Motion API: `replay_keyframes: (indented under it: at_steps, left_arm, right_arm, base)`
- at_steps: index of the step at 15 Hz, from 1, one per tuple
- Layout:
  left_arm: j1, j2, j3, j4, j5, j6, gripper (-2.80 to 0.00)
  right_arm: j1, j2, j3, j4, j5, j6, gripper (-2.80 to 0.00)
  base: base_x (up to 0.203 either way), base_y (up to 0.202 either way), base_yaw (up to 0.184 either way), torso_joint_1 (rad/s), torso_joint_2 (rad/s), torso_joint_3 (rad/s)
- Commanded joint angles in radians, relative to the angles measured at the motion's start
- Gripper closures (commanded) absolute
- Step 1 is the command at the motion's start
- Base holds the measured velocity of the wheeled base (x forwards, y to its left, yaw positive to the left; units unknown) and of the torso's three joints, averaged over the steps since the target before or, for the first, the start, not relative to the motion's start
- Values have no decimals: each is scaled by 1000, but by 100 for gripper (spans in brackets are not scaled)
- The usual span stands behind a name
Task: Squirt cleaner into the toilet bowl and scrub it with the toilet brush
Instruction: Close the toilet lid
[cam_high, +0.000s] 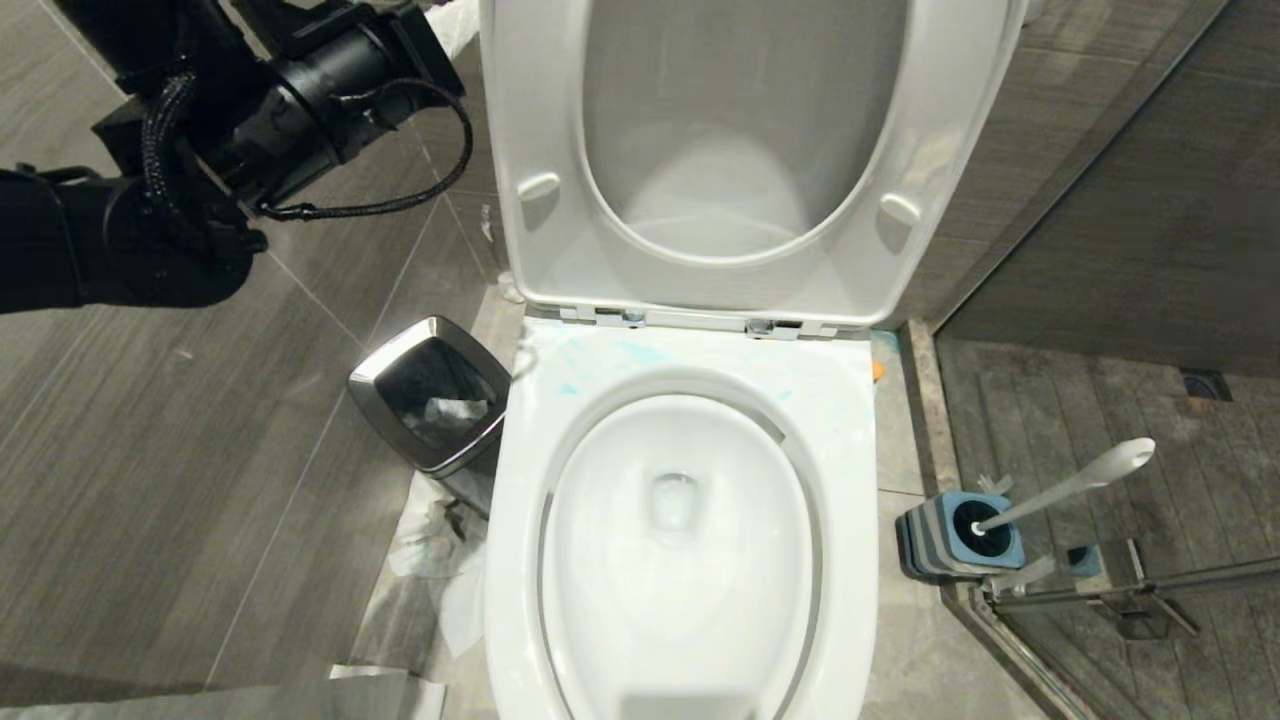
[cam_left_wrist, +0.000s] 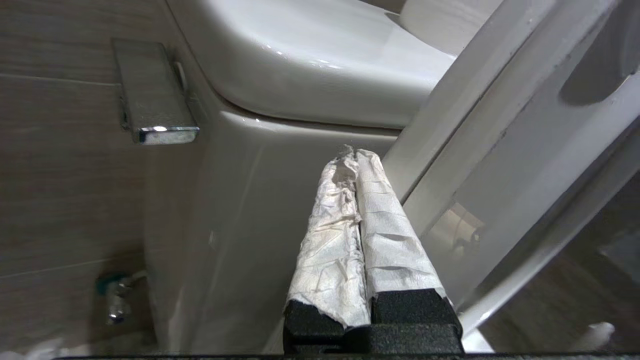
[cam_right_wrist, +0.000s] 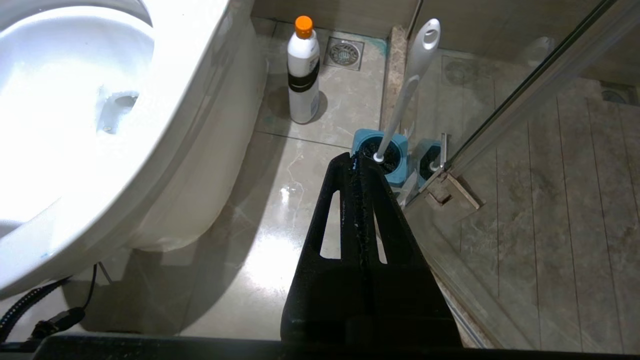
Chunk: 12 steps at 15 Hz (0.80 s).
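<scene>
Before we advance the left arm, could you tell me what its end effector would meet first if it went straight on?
Probably the toilet tank's side wall, just below its lid: the shut left end effector points at it, with the raised seat and lid close alongside. Depth is unclear.

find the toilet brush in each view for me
Head view: toilet brush at lower right, standing in its blue holder by the glass door.
Left wrist view: not in it.
Right wrist view: upper middle, just past the right gripper.
Shared landmark: the toilet bowl.
</scene>
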Motion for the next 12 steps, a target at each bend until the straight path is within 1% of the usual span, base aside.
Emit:
replay_keyframes:
  at_steps: [1, 5, 12]
  left_arm:
    - [-1, -31, 38, 1, -25, -11, 0]
    - [-1, -100, 162, 2, -34, -15, 0]
    - [-3, -288, 451, 3, -33, -15, 0]
  right_arm:
    - [0, 0, 26, -1, 0, -1, 0]
    - [0, 0, 25, -1, -1, -1, 0]
    - [0, 0, 25, -1, 0, -1, 0]
  base:
    - [0, 0, 0, 0, 0, 0]
    - [0, 0, 0, 0, 0, 0]
    - [0, 0, 0, 0, 0, 0]
